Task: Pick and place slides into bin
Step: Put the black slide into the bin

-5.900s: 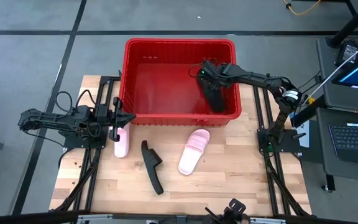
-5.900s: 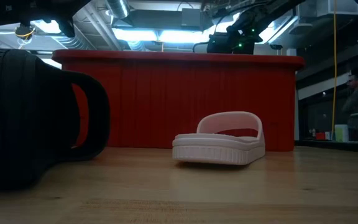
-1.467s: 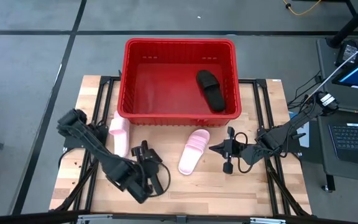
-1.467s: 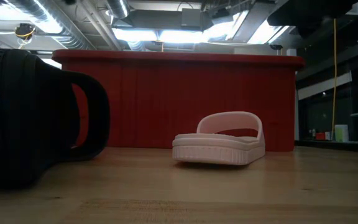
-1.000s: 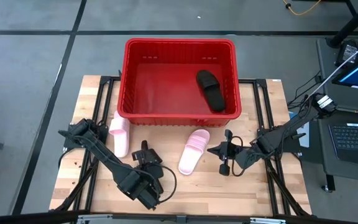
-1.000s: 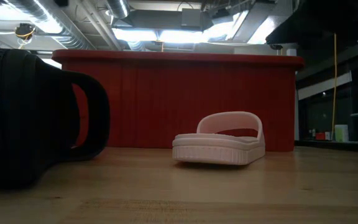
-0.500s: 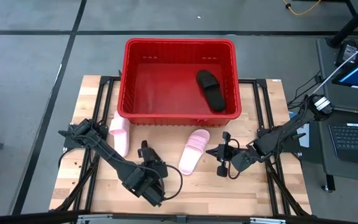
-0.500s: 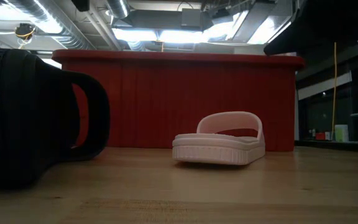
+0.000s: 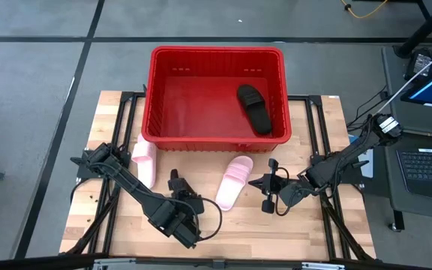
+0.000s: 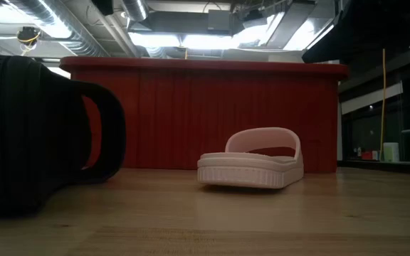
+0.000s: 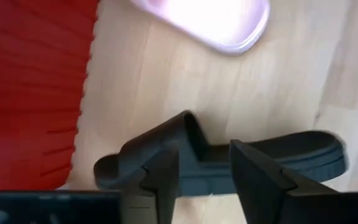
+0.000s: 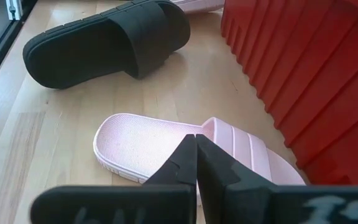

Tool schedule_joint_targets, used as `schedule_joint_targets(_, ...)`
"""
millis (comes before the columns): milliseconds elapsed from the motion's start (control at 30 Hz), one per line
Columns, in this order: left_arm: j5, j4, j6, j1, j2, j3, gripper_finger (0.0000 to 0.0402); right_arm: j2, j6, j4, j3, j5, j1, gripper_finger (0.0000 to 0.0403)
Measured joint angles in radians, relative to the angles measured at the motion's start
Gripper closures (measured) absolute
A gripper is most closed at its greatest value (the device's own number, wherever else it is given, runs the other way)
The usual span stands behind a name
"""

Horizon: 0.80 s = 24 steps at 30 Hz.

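Note:
A black slide (image 9: 183, 196) lies on its side on the table, mostly under my left arm. It also shows in the low view (image 10: 41, 135). My left gripper (image 11: 202, 152) is open just above it, one finger on each side of its strap (image 11: 157, 144). I cannot tell whether the fingers touch it. A pale pink slide (image 9: 235, 182) rests on its sole near the table's middle. My right gripper (image 12: 196, 155) is shut, just right of it and above its footbed (image 12: 138, 146). Another pink slide (image 9: 144, 163) lies at the left. Another black slide (image 9: 255, 109) lies in the red bin (image 9: 217, 54).
The bin's near wall (image 9: 216, 139) stands close behind the slides on the table. My left arm (image 9: 126, 184) crosses the table's left half. My right arm (image 9: 328, 171) comes in from the right edge. There is bare wood (image 9: 306, 225) at the near right.
My right gripper has gone a little toward the table's left, closer to the middle pink slide. My left gripper has shifted slightly toward the right over the black slide. No slide has moved.

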Motion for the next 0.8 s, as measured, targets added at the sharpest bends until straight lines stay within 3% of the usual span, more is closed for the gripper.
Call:
schedule_joint_targets(233, -0.014, 0.143, 0.143, 0.0, 0.004, -0.058, 0.0231, 0.0, 0.001, 0.0, 0.0, 0.0, 0.0, 0.0396)
schedule_joint_targets(800, -0.034, 0.143, 0.076, 0.045, 0.024, -0.193, 0.0238, 0.0, 0.052, -0.03, 0.0, 0.0, 0.0, 0.0396)
